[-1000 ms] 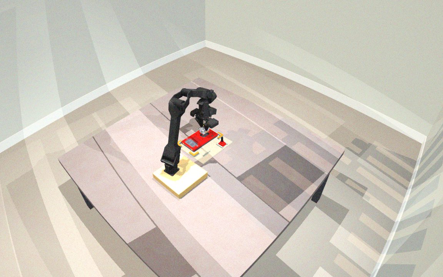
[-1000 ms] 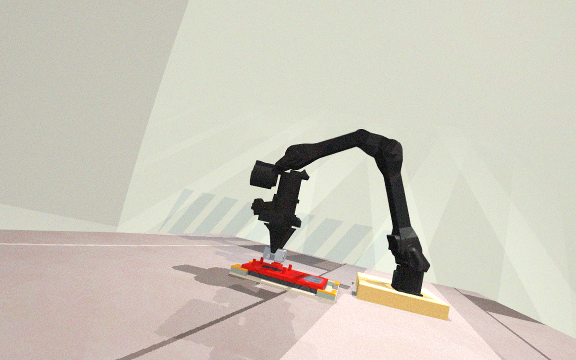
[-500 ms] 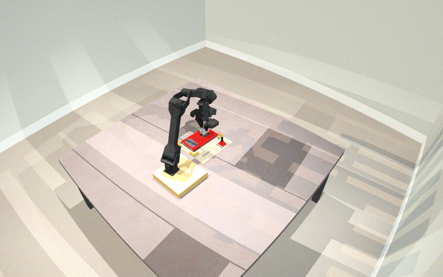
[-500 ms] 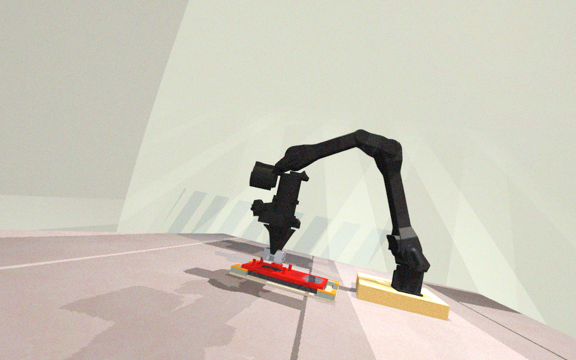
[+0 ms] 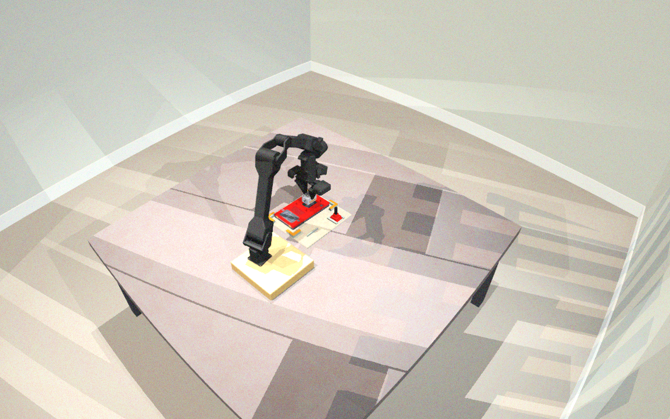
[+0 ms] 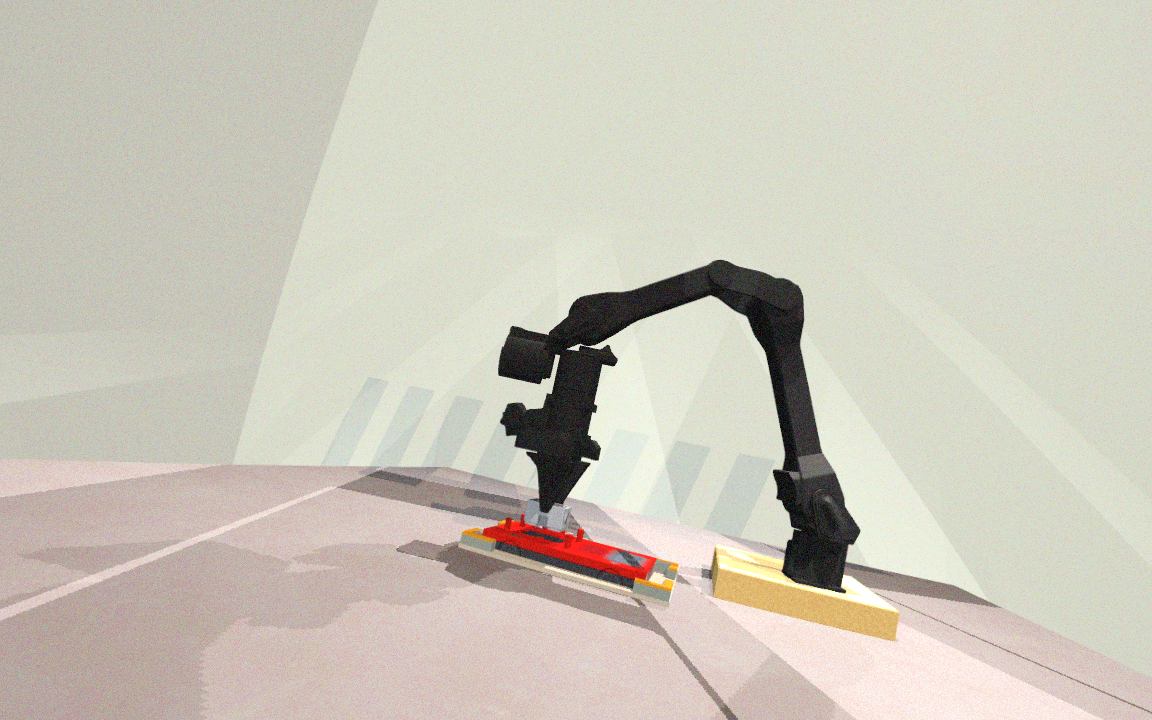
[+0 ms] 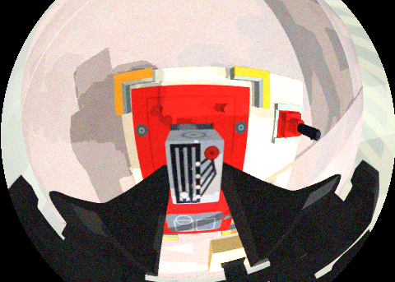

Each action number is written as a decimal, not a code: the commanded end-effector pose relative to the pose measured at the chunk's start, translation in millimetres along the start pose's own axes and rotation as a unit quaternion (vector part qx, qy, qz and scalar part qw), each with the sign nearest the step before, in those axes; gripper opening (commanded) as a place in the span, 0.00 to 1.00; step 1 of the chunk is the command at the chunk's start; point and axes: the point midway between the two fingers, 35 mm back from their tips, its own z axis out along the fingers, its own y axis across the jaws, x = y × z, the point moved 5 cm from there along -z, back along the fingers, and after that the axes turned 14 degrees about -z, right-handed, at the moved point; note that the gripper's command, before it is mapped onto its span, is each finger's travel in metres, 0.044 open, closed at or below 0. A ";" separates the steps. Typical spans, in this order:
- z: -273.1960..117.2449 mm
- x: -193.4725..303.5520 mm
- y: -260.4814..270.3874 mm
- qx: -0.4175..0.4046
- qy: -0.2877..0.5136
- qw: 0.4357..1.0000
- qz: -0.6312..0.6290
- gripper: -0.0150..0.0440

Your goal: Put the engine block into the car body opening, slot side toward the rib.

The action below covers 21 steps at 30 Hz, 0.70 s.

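Observation:
My gripper [image 5: 309, 194] [image 6: 547, 508] points down over the car and is shut on the grey engine block [image 5: 306, 200] [image 6: 560, 516] [image 7: 210, 183], with one finger on each side. The block is upright. Its striped face and red disc show in the wrist view. The red car body [image 5: 312, 210] [image 6: 602, 555] [image 7: 189, 94] lies flat below. A dark strip of the opening [image 7: 191, 127] shows just beyond the block. The block is over the opening, low to the body; whether its lower end is inside I cannot tell. The rib and the slot side are hidden.
Yellow-orange corner brackets [image 5: 293, 232] [image 6: 655, 586] [image 7: 119, 93] surround the car on a cream board [image 5: 321, 234] [image 7: 263, 138]. A red piece with a black lever [image 5: 335, 217] [image 7: 290, 123] stands beside the car, right of it in the wrist view. My arm's pale yellow base block [image 5: 272, 286] [image 6: 795, 608] is near the car's windowed end.

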 end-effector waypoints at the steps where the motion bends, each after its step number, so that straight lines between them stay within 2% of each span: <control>1: 1.6 -0.3 -0.1 0.001 0.000 1.000 -0.001 0.52; 21: 7.7 -0.2 0.0 0.001 0.000 1.000 -0.003 0.52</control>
